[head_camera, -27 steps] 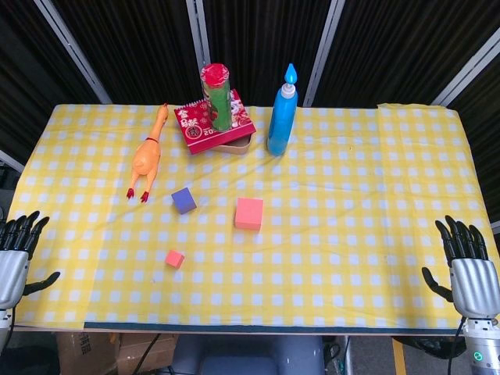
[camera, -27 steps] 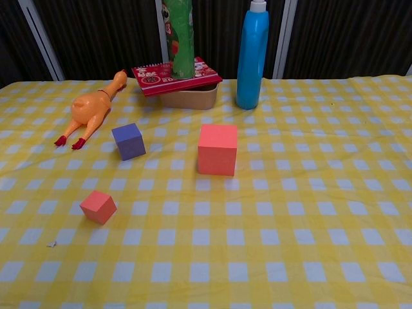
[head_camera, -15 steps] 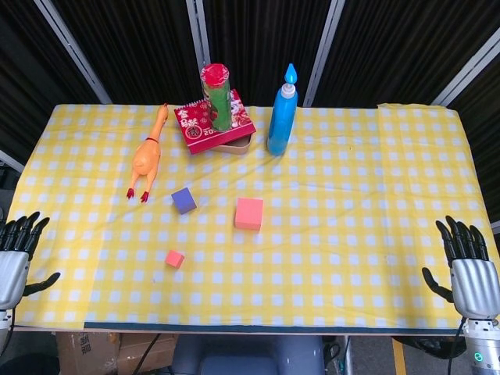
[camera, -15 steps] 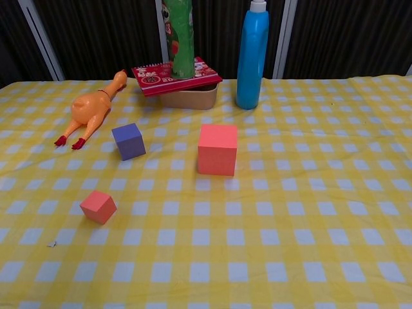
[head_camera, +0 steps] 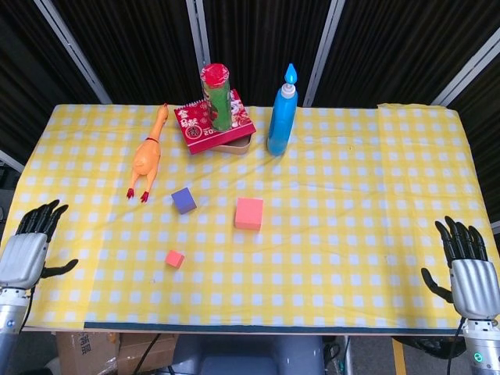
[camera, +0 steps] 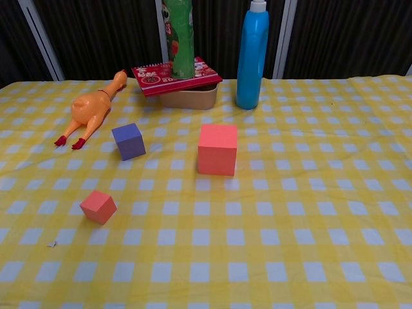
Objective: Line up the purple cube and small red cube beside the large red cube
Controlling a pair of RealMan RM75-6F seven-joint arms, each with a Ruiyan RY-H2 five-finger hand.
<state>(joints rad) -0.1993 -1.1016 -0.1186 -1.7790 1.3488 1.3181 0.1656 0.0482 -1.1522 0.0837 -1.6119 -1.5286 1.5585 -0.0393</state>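
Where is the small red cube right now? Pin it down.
The small red cube sits on the left half of the table in the head view, toward the near edge, apart from the purple cube behind it and the large red cube to its right.

My chest view shows neither of my hands, the top edge there cuts off the green can (camera: 178, 38) and the blue bottle (camera: 252, 55), and in my head view the bottom edge crops my left hand (head_camera: 23, 258) and right hand (head_camera: 471, 281) at the wrists
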